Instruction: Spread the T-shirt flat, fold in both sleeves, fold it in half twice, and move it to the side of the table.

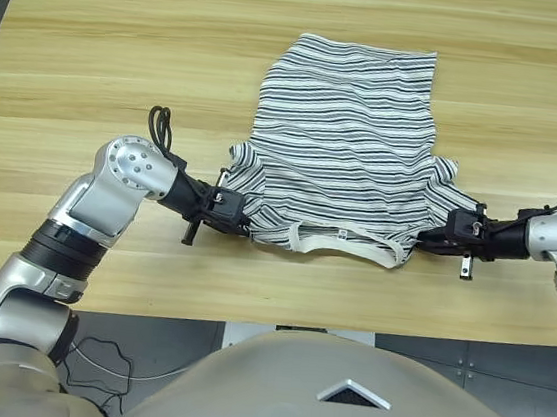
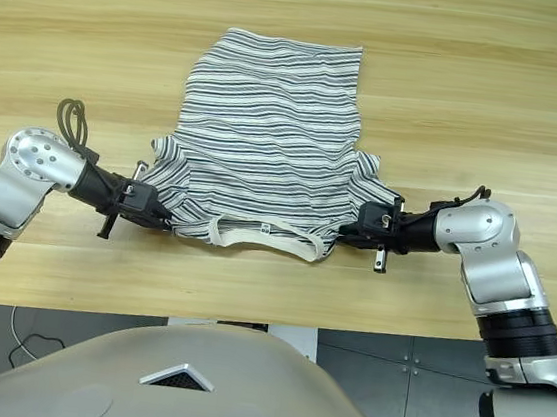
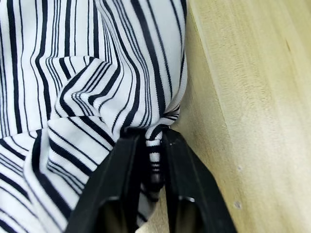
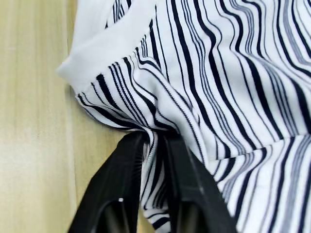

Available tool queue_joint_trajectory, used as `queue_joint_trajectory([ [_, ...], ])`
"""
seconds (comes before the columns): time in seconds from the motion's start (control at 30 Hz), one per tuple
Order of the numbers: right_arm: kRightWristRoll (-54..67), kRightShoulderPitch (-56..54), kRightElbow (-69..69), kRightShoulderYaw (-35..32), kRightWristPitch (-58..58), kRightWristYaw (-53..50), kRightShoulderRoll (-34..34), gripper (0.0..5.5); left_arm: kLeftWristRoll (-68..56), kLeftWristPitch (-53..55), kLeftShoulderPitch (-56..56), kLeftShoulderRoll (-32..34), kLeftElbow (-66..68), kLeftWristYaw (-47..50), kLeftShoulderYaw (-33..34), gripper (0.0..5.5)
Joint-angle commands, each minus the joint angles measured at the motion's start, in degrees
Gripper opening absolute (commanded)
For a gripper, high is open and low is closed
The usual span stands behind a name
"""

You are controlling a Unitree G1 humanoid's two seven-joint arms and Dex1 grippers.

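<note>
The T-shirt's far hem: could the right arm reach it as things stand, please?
Probably not yet: the right gripper is shut on the T-shirt near the collar and must let go first; the far hem lies well beyond.

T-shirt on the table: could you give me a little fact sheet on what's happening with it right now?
item: T-shirt, black-and-white striped
where: lying on the wooden table, near the front edge
facing: white collar toward the robot
state: wrinkled and bunched at the near corners, not yet flat, nothing folded
left gripper: shut on the cloth at the near left corner
right gripper: shut on the cloth at the near right corner, beside the collar
</note>
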Motion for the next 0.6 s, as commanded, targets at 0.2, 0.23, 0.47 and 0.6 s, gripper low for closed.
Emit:
queue_joint_trajectory([
  [0.2, 6.8, 1.7, -3.3, -2.1, 5.1, 9.6, -6.3, 1.86, -6.7, 5.8, 0.5, 1.5, -6.3, -3.6, 1.1, 1.59],
  [0.23, 7.7, 1.9, -4.5, -2.5, 5.8, 10.2, -6.6, 1.86, -8.1, 6.6, 0.6, 2.1, -7.5, -4.6, 1.3, 1.59],
  [0.47, 24.4, -9.9, -7.2, -11.9, 20.8, 4.1, 1.5, 1.86, -20.2, 16.3, -5.7, 0.2, -11.6, -4.6, 7.7, 1.59],
  [0.6, 20.1, -15.3, -2.7, -10.4, 25.1, -10.9, 9.5, 1.86, -21.3, 20.2, -11.3, -5.8, -4.7, 3.1, 10.0, 1.59],
])
